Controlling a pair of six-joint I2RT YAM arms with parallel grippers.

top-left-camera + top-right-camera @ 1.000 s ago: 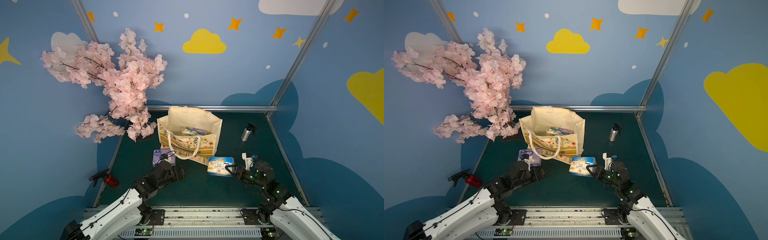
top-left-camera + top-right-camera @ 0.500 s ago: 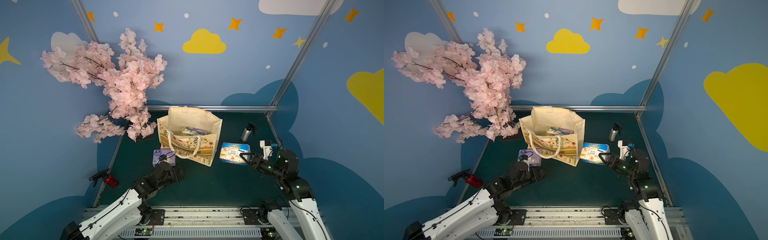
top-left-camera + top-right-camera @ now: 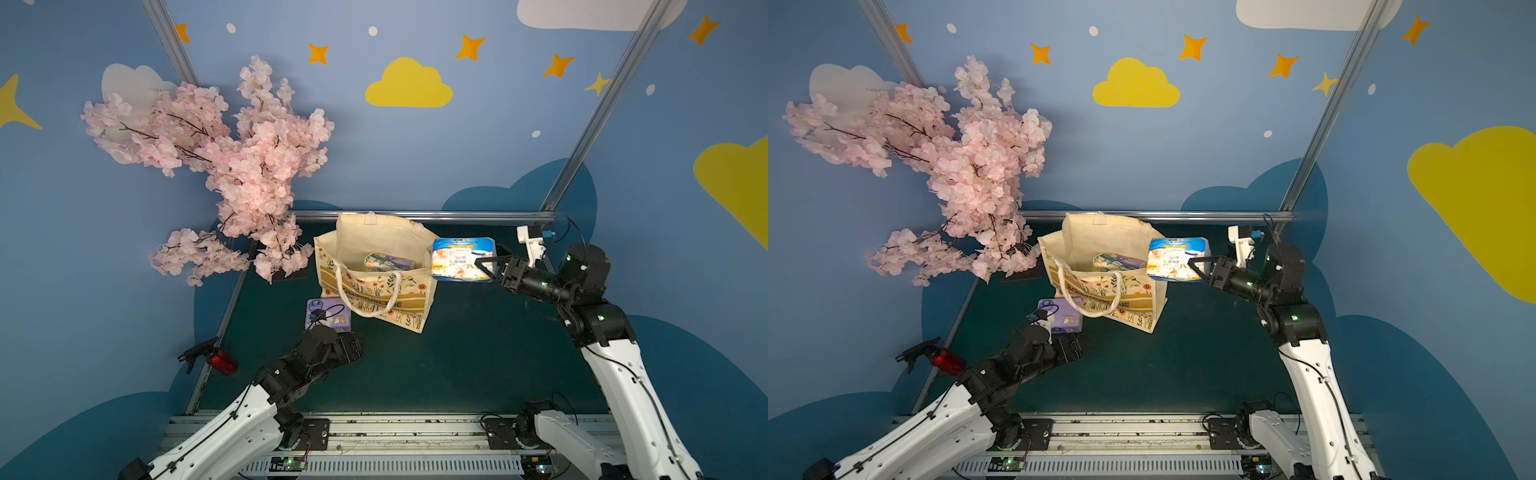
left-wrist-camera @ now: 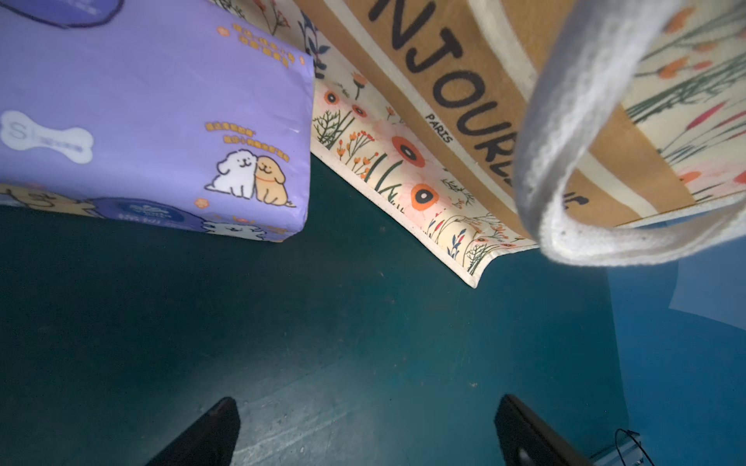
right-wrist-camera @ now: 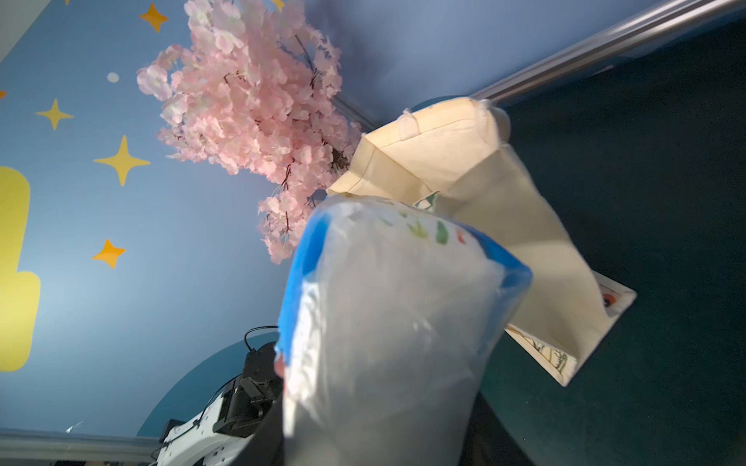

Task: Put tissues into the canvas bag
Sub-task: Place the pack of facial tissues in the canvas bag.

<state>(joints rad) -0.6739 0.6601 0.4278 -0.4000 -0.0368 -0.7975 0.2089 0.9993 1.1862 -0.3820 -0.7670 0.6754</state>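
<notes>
Just beside the rim of the canvas bag, your right gripper is pinching a white tissue pack endwise, risking it snagging the soft wall; left gripper is idling, spread.

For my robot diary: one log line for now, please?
right tool: holds blue-white tissue pack beside canvas bag | left tool: open, near purple pack

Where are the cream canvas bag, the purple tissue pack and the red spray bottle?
Cream canvas bag [image 3: 374, 239]: in a top view, on its inner back wall.
Purple plastic-wrapped tissue pack [image 4: 153, 101]: left wrist view, on its top face.
Red spray bottle [image 3: 223, 362]: in a top view, on its red body.
</notes>
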